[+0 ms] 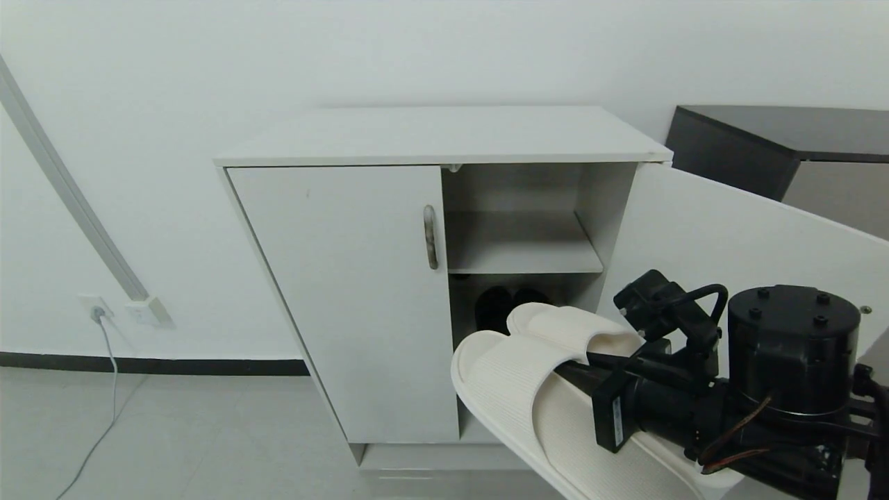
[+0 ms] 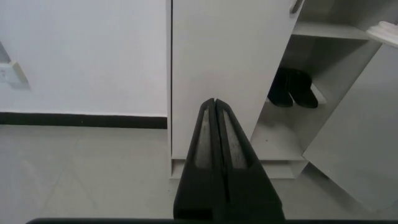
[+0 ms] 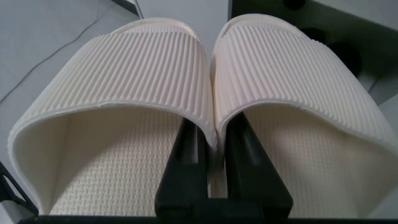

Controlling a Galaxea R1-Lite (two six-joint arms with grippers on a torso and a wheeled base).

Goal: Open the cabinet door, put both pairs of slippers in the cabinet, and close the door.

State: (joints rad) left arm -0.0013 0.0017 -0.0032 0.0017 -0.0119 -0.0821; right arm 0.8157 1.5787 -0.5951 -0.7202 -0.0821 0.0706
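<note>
Nearest on the right, the right gripper (image 3: 214, 146) is clamped on a pair of cream slippers (image 1: 528, 389). Its two black fingers (image 3: 186, 168) sit one inside each slipper and pinch the two inner walls together between them. The slippers lie side by side and touching, toes pointing away toward the cabinet (image 1: 444, 132). They are held up off the floor (image 1: 173, 430), just in front of the cabinet's open right half. I cannot tell whether the toes have crossed its front edge.

To the left and low, the left gripper (image 2: 214, 106) hangs with its fingers pressed flat together and nothing between them. It is aimed at the lower part of the shut left door (image 1: 347, 298) and stands apart from it.

Beyond stands the white cabinet. Its left door carries a metal handle (image 1: 430, 236) at its right edge. The right door (image 1: 729, 229) is swung wide open toward the near right. Inside, a shelf (image 1: 521, 243) splits the space. In the lower compartment a pair of black slippers (image 1: 503, 305) sits side by side toward the back.

Farthest off, a wall socket (image 1: 94, 305) with a cable plugged in sits low on the left wall. A dark table (image 1: 785, 139) stands far right behind the open door.
</note>
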